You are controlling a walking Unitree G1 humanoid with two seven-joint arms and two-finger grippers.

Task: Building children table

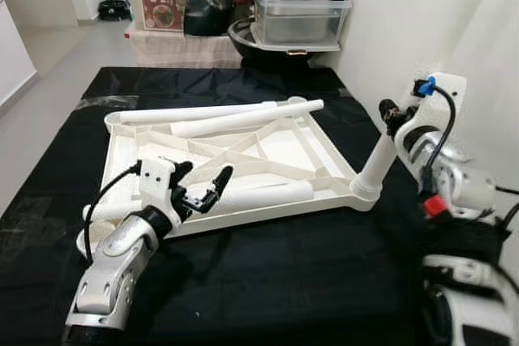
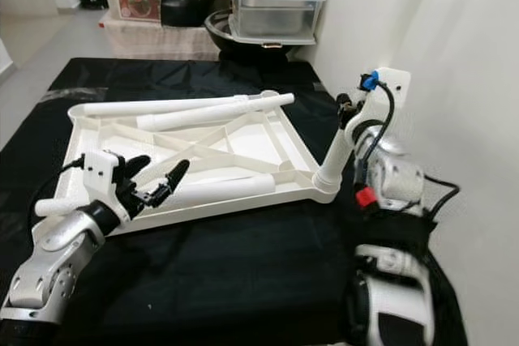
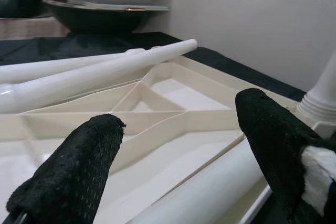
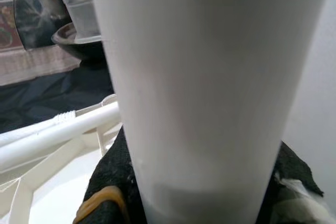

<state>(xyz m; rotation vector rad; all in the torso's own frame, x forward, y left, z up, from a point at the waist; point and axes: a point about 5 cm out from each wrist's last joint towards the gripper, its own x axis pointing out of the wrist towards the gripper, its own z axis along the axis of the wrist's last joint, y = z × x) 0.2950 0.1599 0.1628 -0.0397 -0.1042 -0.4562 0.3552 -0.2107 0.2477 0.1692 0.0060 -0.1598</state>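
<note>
Tabletop [image 1: 324,147] lies upside down on black cloth [image 1: 268,273]. Right gripper [image 1: 391,115] clamps the upper end of a leg [image 1: 375,164] standing tilted in the corner socket [image 1: 363,192] just below it. Left gripper [image 1: 203,186] hangs open over a loose leg [image 1: 259,196]. Best straighten the leg, then twist it home; steady the top.

Both arms are silver with jointed segments, ending in black fingers. The left gripper [image 1: 204,186] carries a white camera block fed by a black cable. The right gripper [image 1: 391,111] has a blue connector and a red tab
</note>
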